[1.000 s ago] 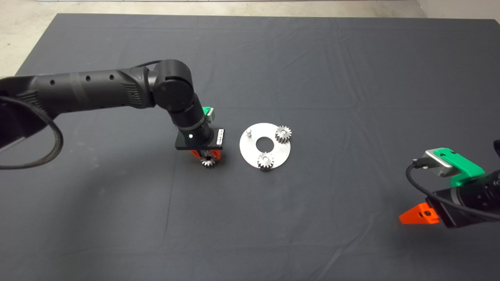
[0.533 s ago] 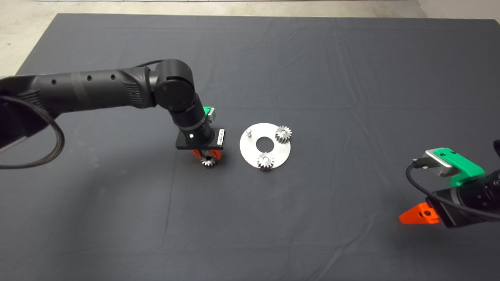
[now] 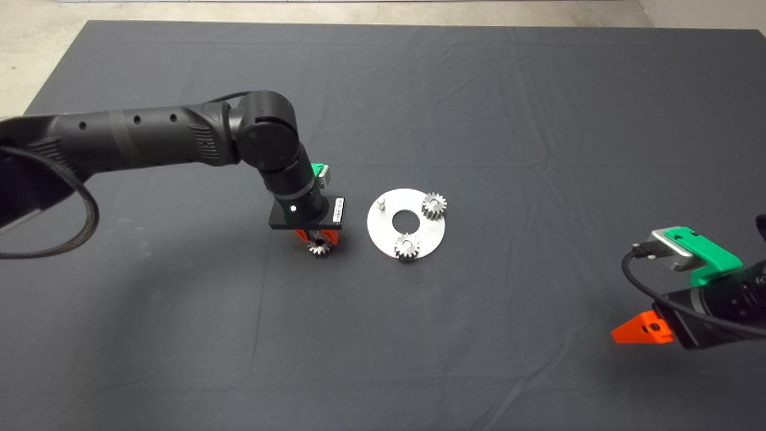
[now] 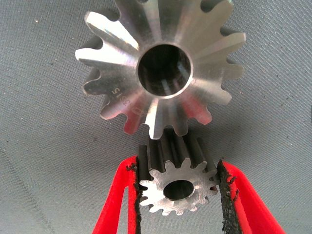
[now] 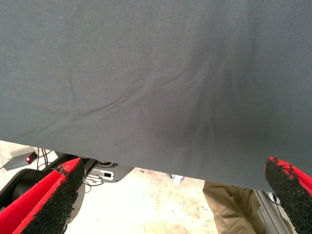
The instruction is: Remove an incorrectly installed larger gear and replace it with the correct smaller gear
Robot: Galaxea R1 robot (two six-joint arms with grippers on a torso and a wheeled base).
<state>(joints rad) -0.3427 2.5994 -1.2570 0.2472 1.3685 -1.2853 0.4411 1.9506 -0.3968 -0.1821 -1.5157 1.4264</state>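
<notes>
A dark mat point(image 3: 479, 108) covers the table. At the steel disc's point(image 3: 383, 236) nine o'clock, the left gripper point(image 4: 179, 192) pinches the smaller gear point(image 4: 178, 187) by its toothed rim, bore axis pointing up the wrist. The larger gear point(image 4: 163, 68) lies flat on the mat just beyond. The disc's bare pin point(image 3: 381, 205) is nearer this arm, toward ten o'clock. The right gripper point(image 5: 170, 195) waits at four o'clock, fingers spread.

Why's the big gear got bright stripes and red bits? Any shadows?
Left wrist view: light streaks the larger gear; its lower teeth mirror the red left pincer gripping the smaller gear. Head view: the left arm shadows the mat. Right wrist view: open right pincer, no glare.
</notes>
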